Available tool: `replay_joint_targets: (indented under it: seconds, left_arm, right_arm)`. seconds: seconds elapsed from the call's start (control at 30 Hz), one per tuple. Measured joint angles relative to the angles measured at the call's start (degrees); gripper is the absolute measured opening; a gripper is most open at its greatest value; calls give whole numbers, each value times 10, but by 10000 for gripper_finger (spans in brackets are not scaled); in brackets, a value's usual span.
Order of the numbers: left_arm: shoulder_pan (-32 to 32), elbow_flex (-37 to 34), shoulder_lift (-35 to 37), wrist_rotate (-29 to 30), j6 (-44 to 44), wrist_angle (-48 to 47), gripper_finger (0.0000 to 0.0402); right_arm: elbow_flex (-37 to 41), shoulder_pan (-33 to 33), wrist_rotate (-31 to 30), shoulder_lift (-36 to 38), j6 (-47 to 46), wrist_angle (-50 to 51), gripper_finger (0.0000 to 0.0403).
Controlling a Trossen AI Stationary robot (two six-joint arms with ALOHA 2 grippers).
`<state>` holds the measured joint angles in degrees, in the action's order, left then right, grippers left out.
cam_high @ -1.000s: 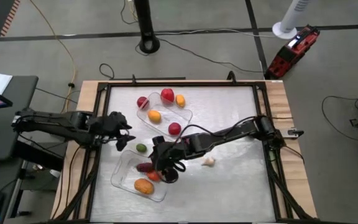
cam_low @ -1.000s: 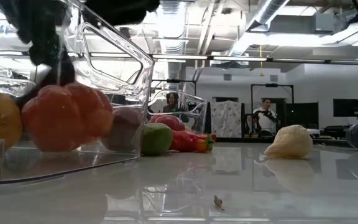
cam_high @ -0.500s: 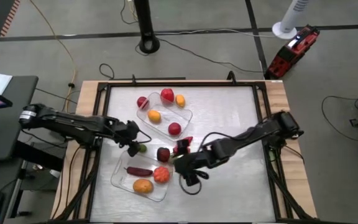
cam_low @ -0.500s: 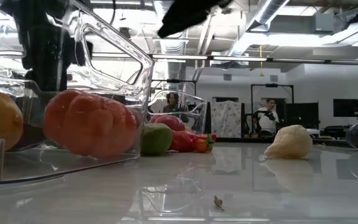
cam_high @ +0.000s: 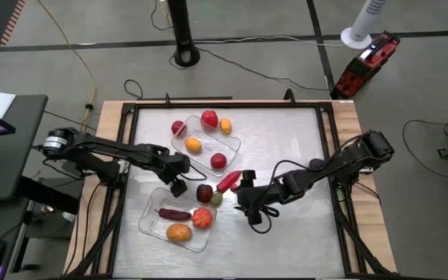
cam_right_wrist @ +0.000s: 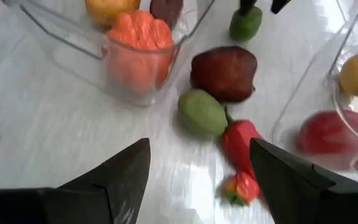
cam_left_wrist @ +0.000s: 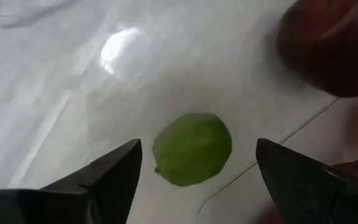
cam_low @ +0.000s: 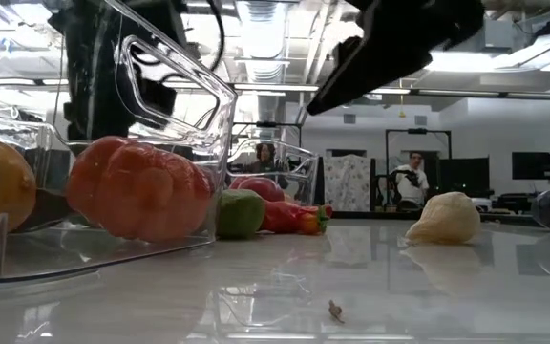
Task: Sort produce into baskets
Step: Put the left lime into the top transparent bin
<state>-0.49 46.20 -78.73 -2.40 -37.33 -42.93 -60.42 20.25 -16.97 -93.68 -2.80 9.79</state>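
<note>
My left gripper [cam_high: 179, 185] is open above a green lime [cam_left_wrist: 192, 148] that lies on the table; its fingers stand on either side of the lime without touching it. My right gripper [cam_high: 243, 201] is open and empty, right of a dark red apple [cam_high: 204, 192], a green piece [cam_right_wrist: 202, 112] and a red pepper [cam_high: 228, 181], all loose on the table. The near clear basket [cam_high: 152, 225] holds a maroon piece, an orange-red ribbed piece [cam_high: 201, 218] and an orange fruit. The far basket [cam_high: 232, 144] holds several red and orange fruits. The garlic [cam_low: 447, 218] lies on the table.
A small red strawberry-like piece [cam_right_wrist: 241, 186] lies by the pepper, close in front of my right gripper. The table has a raised dark frame [cam_high: 329, 155] around it. Bare table surface [cam_high: 286, 249] lies at the near right and at the far right.
My right gripper has drawn back from the near basket toward the table's right edge, leaving the orange-red ribbed piece in the basket. My left gripper has moved toward the right, over the green lime. The dark red apple, green piece and pepper now show, uncovered by the right arm.
</note>
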Motion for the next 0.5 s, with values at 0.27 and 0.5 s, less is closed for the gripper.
replay_joint_targets:
  seconds: [0.27,0.5]
  left_arm:
    - [0,36,-81,1,28,-31,327]
    - [0,38,-105,0,60,-51,297]
  right_arm:
    - [38,0,1,7,11,-57,300]
    - [38,0,1,7,12,-66,300]
